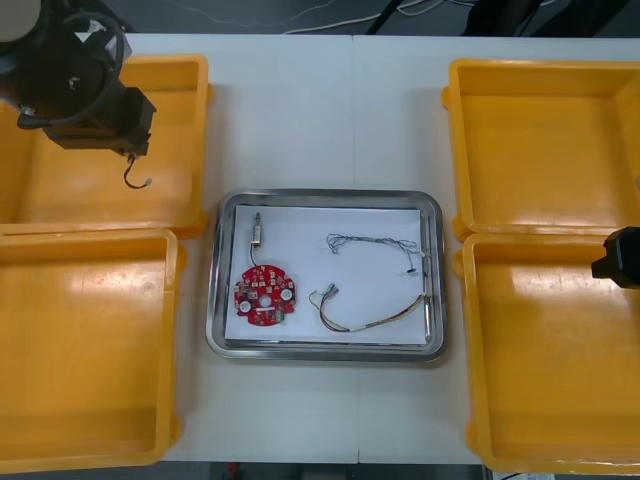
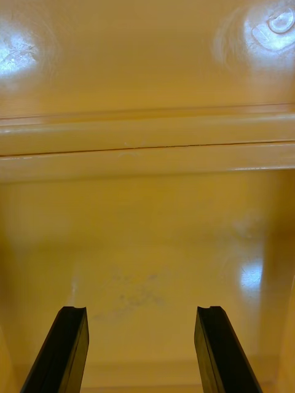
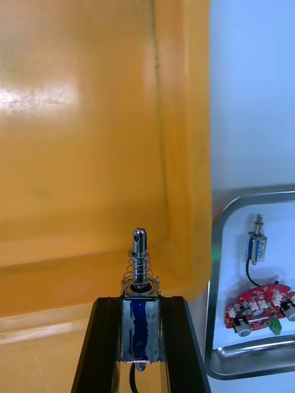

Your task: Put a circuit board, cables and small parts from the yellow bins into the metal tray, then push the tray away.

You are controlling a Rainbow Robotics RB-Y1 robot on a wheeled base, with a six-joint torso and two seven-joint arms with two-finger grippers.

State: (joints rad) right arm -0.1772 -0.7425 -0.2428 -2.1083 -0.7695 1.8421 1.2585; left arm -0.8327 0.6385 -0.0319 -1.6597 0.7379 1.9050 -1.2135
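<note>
My left gripper [image 3: 140, 331] is shut on a small metal part [image 3: 140, 288] with a spring and a blue body; it hangs over the far left yellow bin [image 1: 60, 190], and the part's black lead [image 1: 135, 180] dangles below the gripper [image 1: 128, 150]. The metal tray [image 1: 325, 198], white inside, holds a round red circuit board [image 1: 264, 297], another small metal part [image 1: 256, 238], a twisted blue and white cable [image 1: 370, 243] and a red and yellow cable [image 1: 370, 318]. My right gripper [image 2: 140, 344] is open over the near right yellow bin [image 1: 550, 400], at the table's right edge [image 1: 620, 258].
Two yellow bins stand at each side of the tray: the near left bin [image 1: 85, 350] and the far right bin [image 1: 545, 150] have bare floors. White table [image 1: 325, 110] lies beyond the tray, between the far bins.
</note>
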